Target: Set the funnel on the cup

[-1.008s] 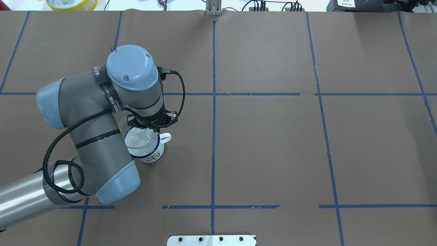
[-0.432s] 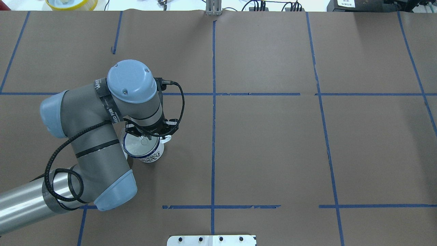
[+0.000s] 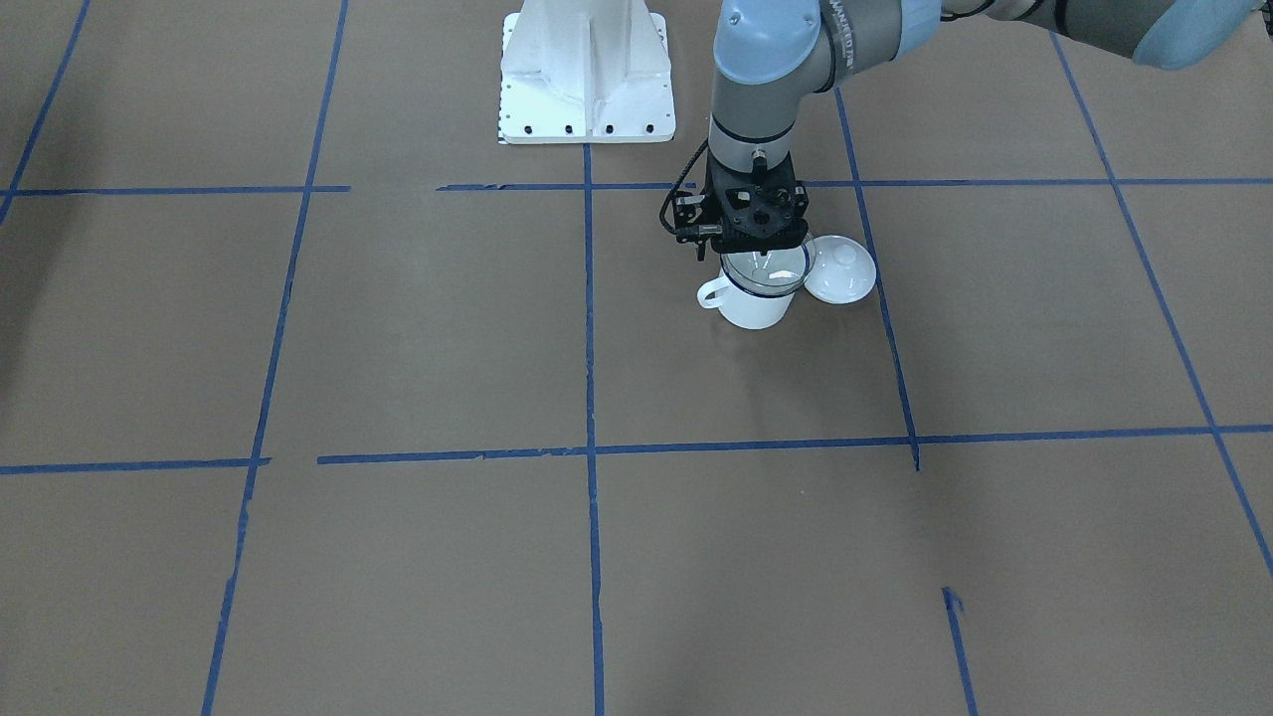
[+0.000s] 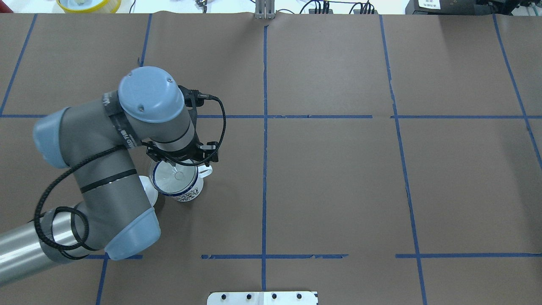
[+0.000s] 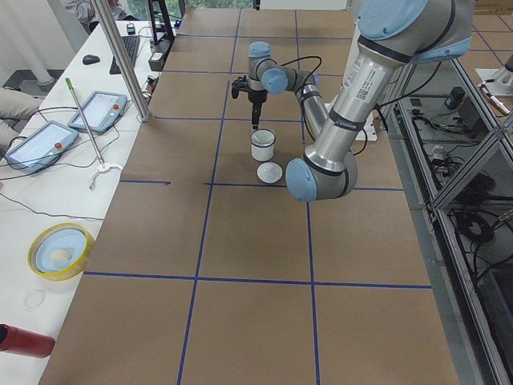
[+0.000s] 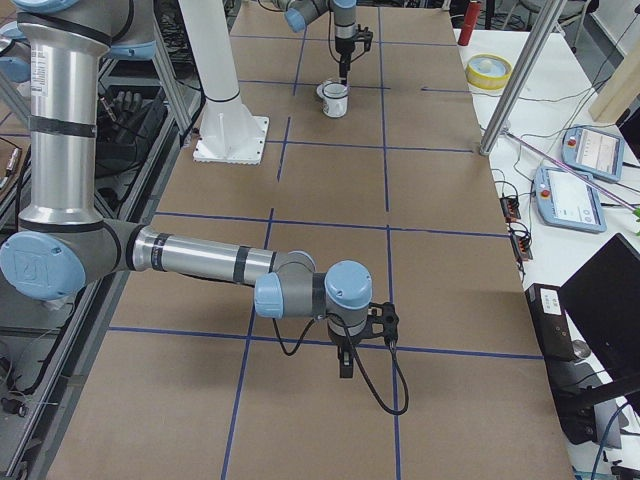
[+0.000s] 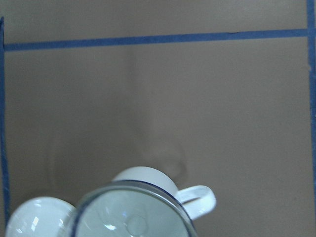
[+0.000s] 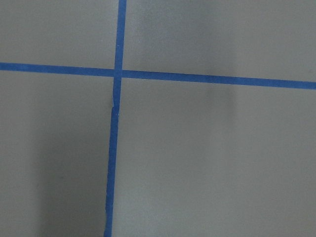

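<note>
The clear funnel (image 3: 764,270) sits mouth-up in the white cup (image 3: 754,308), concentric with the cup's dark blue rim. Both also show in the overhead view, funnel (image 4: 175,178) and cup (image 4: 188,192), and at the bottom of the left wrist view, funnel (image 7: 128,212) and cup (image 7: 148,177). The cup's handle points to the robot's right. My left gripper (image 3: 761,253) hangs straight down just above the funnel's far rim and looks open, holding nothing. My right gripper (image 6: 345,368) hovers over bare table far from the cup, holding nothing; I cannot tell whether it is open or closed.
A round white knobbed lid (image 3: 840,270) lies on the table right beside the cup, on the robot's left. The white robot base plate (image 3: 587,75) stands behind. A yellow bowl (image 4: 89,4) and tablets (image 5: 96,112) sit beyond the table's far edge.
My left gripper came down with the funnel onto the cup, then rose slightly and shifted left. The funnel stays seated in the cup.
</note>
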Available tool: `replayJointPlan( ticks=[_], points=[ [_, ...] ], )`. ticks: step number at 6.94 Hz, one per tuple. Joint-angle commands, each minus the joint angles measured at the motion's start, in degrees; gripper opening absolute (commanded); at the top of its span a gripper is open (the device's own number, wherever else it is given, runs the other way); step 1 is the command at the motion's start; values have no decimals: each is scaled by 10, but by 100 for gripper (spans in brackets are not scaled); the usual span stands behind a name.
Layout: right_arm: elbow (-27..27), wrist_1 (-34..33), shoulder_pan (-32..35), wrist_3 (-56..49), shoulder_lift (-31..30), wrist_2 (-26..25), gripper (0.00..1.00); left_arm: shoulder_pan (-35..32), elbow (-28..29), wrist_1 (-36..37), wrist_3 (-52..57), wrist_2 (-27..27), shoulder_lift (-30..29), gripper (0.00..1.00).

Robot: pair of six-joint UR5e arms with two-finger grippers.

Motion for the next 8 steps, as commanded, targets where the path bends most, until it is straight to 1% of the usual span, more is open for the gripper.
replayJointPlan(
  ticks=[1, 2, 3, 4, 5, 6, 7, 8],
  points=[
    [0, 0, 0, 0, 0, 0, 100, -153, -18, -150, 241, -70, 182, 100],
    [0, 0, 0, 0, 0, 0, 100, -263, 8, -196, 377, -116, 263, 100],
    [0, 0, 0, 0, 0, 0, 100, -387, 67, -192, 466, -184, 283, 100],
    [0, 0, 0, 0, 0, 0, 100, -450, 128, -190, 498, -248, 303, 100],
    [0, 0, 0, 0, 0, 0, 100, -458, 167, -172, 501, -247, 315, 100],
    [0, 0, 0, 0, 0, 0, 100, -472, 167, -169, 506, -195, 317, 100],
    [1, 0, 0, 0, 0, 0, 100, -471, 180, -146, 508, -184, 318, 100],
    [0, 0, 0, 0, 0, 0, 100, -474, 171, -102, 506, -186, 320, 100]
  ],
)
